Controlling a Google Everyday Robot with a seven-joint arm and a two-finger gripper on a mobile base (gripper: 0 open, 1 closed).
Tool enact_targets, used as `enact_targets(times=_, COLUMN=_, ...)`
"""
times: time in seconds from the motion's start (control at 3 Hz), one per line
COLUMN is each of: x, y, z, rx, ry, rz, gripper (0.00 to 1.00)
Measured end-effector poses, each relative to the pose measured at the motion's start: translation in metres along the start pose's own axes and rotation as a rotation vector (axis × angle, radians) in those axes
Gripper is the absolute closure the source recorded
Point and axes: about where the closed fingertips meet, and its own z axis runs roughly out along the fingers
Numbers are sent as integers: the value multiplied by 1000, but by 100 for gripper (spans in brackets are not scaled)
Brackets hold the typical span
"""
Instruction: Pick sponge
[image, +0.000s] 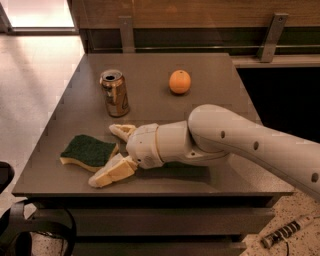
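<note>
Currently the sponge (87, 150) lies flat on the table (210, 75), near the front left corner, with its green scouring face up and the pale foam base beneath. The gripper (102, 156) is low over the table at the sponge's right end. Its fingers (122, 131) are spread wide: one sits just behind the sponge's right edge, the other just in front of the near right corner. Whether either finger touches the foam cannot be told. Nothing is held.

Handling assessment: the sponge is judged light, soft and compressible, and not fragile. The foam should give under a squeeze, so a firm closure is likely needed before it lifts. The scouring top looks rough and should resist slipping. The piece is thin, so the fingers must stay close to the table to catch its sides and not ride over the top. Recommended hold: across the short width, front to back, further in from the right end. A grip at the very tip risks the sponge drooping or pivoting out.

Containers: one, a can (115, 93). It stands upright behind the sponge, apart from it and near the rear finger. Its top is opened; its contents cannot be seen. An orange (179, 81) rests further back, well apart.
</note>
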Motion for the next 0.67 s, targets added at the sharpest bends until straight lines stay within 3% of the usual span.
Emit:
enact_targets(times=0.33, x=-1, y=2, z=1, rx=-3, ry=1, rz=-3, gripper=49)
enact_targets(times=0.67, x=-2, y=3, z=2, rx=-5, ry=1, rz=-5, gripper=70)
